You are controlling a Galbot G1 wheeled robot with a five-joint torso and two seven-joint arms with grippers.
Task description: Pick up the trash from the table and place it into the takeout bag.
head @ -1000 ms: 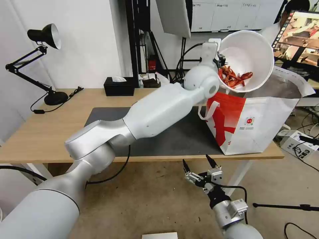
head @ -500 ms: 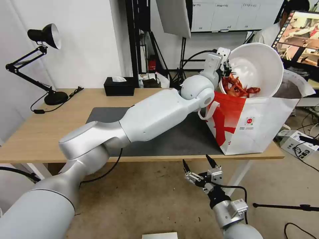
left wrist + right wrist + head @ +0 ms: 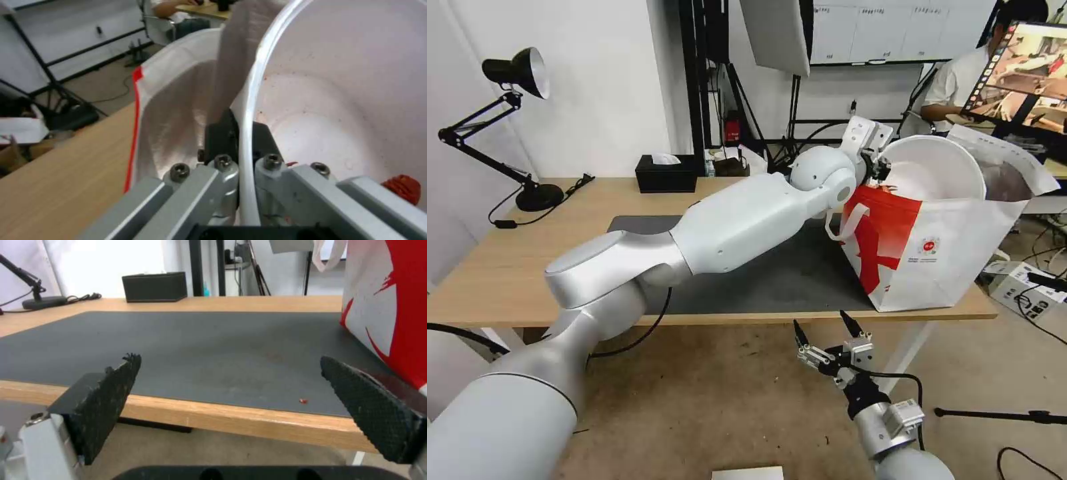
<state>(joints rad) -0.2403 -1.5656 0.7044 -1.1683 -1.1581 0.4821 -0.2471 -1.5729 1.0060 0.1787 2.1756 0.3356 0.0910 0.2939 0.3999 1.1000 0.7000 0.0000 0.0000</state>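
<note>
Head view: the left gripper (image 3: 882,168), at upper right of the frame, pinches the rim of the bowl (image 3: 937,167), which sits tipped and partly sunk into the mouth of the bag (image 3: 947,247) at the right end of the table (image 3: 514,267). The mat (image 3: 774,280) looks bare, so this may be the last piece of trash, though it is not yet let go. The bag bears a small round logo (image 3: 928,245); its writing is too small to read. The right gripper (image 3: 827,327) hangs idle at lower centre, below the table edge, fingers spread.

Left wrist view: the gripper's fingers (image 3: 222,133) clamp the bowl's thin rim (image 3: 249,133). A red scrap (image 3: 402,188) lies inside at lower right, and the bag's pale wall (image 3: 178,110) stands just beside at centre left.

Right wrist view: the open pads (image 3: 111,386) frame the mat (image 3: 200,346), with a tiny red crumb (image 3: 304,401) left at lower centre right. The bag's red print (image 3: 400,306) fills the right edge; no legible text.
</note>
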